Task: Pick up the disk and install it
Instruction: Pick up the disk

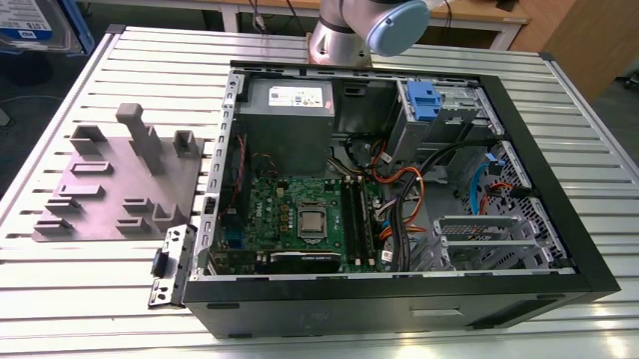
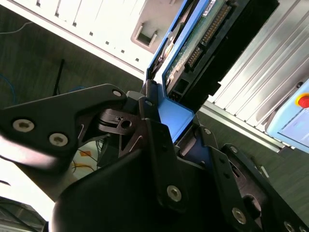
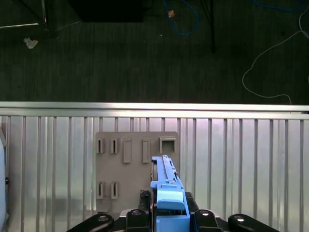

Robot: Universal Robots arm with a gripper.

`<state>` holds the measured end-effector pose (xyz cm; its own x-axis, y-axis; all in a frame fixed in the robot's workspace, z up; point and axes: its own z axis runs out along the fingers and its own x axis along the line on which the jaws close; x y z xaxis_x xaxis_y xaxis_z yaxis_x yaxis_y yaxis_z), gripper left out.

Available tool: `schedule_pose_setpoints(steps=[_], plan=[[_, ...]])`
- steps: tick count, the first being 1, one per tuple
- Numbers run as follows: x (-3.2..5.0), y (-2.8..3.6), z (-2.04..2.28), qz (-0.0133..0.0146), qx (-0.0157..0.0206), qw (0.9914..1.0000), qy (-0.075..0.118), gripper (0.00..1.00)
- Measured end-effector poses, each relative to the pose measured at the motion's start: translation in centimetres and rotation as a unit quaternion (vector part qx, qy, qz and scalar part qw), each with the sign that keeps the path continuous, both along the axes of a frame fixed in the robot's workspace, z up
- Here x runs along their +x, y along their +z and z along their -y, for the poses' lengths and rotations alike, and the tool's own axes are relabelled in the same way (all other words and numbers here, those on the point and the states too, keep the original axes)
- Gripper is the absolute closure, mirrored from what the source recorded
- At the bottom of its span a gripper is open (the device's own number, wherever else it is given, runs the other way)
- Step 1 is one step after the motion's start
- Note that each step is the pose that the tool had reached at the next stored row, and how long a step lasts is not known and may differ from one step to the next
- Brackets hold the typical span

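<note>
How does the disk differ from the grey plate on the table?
The disk is clamped in the gripper, off the table; the grey plate lies flat on it. The disk has blue rails and a green circuit board; the grey plate is plain grey with upright pegs.

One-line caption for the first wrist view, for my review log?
Tool grips the disk on edge; grey pegged plate lies beyond on the slatted table.
</note>
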<state>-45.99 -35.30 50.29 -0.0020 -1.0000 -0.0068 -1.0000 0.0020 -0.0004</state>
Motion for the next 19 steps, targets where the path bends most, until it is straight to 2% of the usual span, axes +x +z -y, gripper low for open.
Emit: schedule_pose_setpoints(steps=[2,19], plan=[[0.0,0.0,0.16,0.0,-0.0004,1.0,0.0,0.64],[0.95,0.0,0.17,0.0,-0.0004,1.0,0.0,0.64]])
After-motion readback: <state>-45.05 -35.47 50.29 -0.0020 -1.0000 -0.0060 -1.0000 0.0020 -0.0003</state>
